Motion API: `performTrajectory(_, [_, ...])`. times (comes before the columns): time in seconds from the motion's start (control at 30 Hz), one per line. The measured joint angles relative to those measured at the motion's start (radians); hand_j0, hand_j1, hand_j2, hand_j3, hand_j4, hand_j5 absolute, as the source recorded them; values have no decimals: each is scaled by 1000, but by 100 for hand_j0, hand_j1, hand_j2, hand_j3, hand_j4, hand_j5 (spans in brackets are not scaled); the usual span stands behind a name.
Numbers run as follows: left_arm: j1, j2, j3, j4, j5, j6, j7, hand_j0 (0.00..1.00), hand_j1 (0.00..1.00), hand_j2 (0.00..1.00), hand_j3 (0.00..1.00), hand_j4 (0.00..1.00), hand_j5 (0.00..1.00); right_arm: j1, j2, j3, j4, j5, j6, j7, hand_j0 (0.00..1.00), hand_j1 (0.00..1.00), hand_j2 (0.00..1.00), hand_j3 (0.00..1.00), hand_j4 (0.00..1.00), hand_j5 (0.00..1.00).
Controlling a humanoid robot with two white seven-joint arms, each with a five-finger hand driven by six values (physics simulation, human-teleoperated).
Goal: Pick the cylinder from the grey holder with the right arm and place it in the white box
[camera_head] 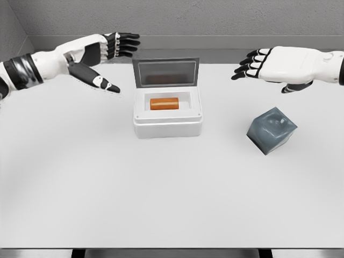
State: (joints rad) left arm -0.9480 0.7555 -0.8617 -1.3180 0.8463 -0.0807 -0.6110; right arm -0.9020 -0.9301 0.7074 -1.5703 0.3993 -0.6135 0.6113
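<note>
One cylinder (164,104): lying in white box (167,128), mid-worktop (107,188).
Grey holder (271,130): seemingly empty, right side.
Right robot hand (252,63): spread, holding nothing.
Left robot hand (115,56): spread.

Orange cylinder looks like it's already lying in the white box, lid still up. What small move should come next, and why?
Probably draw the right hand back toward its side. The orange cylinder lies inside the white box, the grey holder shows an empty socket, and the right hand hovers open above the table, holding nothing. The left hand is open too, beside the raised lid.
</note>
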Motion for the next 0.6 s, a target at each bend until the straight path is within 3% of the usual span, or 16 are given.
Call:
performTrajectory(0.07, [-43,-48,14,89,-20,7,0,100,100,100,100,100,100,0,-1,0,0,0,0,0,100,100,100,100,100,100])
performTrajectory(0.17, [-58,-177,24,264,-115,10,0,100,100,100,100,100,100,2,-9,0,1,0,0,0,100,100,100,100,100,100])
performTrajectory(0.23, [-52,-233,26,335,-158,7,0,100,100,100,100,100,100,2,-10,0,1,0,0,0,100,100,100,100,100,100])
performTrajectory(0.37, [-45,-269,29,388,-193,1,0,100,100,100,100,100,100,2,-13,-1,1,0,0,0,100,100,100,100,100,100])
performTrajectory(0.6, [-15,-275,29,402,-206,-6,0,100,100,100,100,100,100,8,-14,2,1,0,0,0,100,100,100,100,100,100])
